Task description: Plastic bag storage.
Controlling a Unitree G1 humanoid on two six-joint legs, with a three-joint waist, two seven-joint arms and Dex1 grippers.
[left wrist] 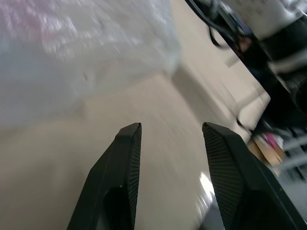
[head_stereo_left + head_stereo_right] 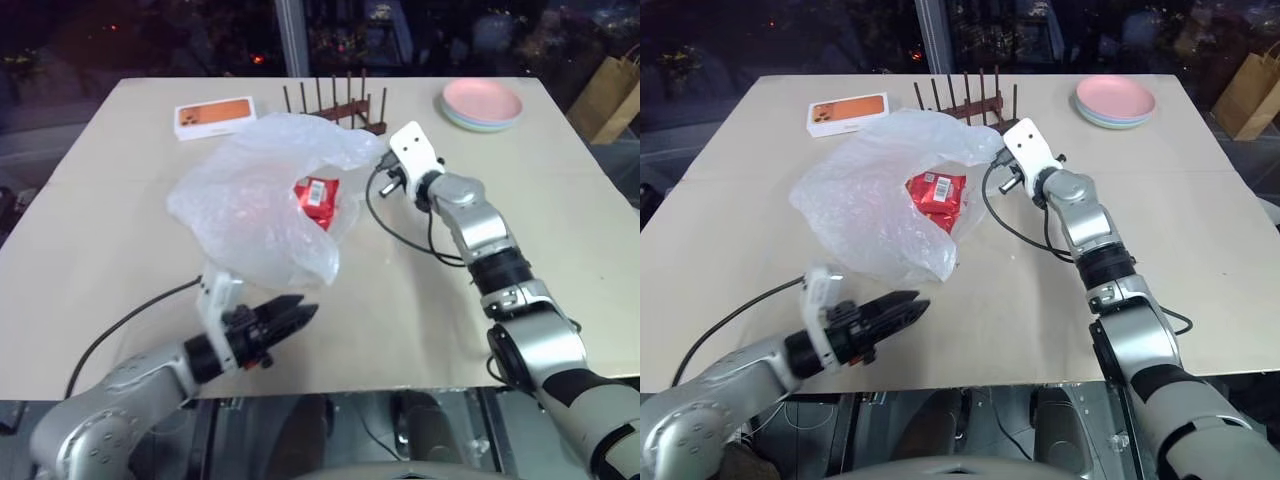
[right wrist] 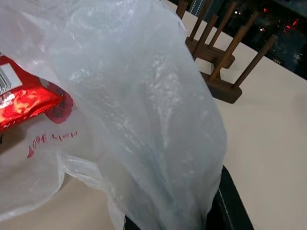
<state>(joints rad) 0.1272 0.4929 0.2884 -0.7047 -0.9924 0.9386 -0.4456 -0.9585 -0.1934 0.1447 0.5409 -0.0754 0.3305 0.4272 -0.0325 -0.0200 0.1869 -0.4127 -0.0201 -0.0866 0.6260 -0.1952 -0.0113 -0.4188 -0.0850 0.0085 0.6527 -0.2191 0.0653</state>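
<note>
Nearest to me, my left gripper hangs low over the front of the table, its jaws spread with nothing between them. Just beyond those jaws lies the near, rounded bottom of the plastic bag, close ahead but not touching them.

The bag sits crumpled and puffed up in the middle of the table. A red snack packet lies inside it, showing at the side that faces my right arm. Farther out, my right gripper has its jaws pressed together on the bag's far edge, pinching a gathered fold of the thin film and holding that corner lifted off the table.

Past my right jaws stands a wooden peg rack, just behind the bag. Beyond my left jaws and off to the side lies an orange and white box, and far beyond my right arm is a stack of plates.

I judge the packet is loaded and the bag is now being gathered. Next, my left jaws need to reach forward and catch the loose near edge, so both sides can be drawn together without spilling the packet.
</note>
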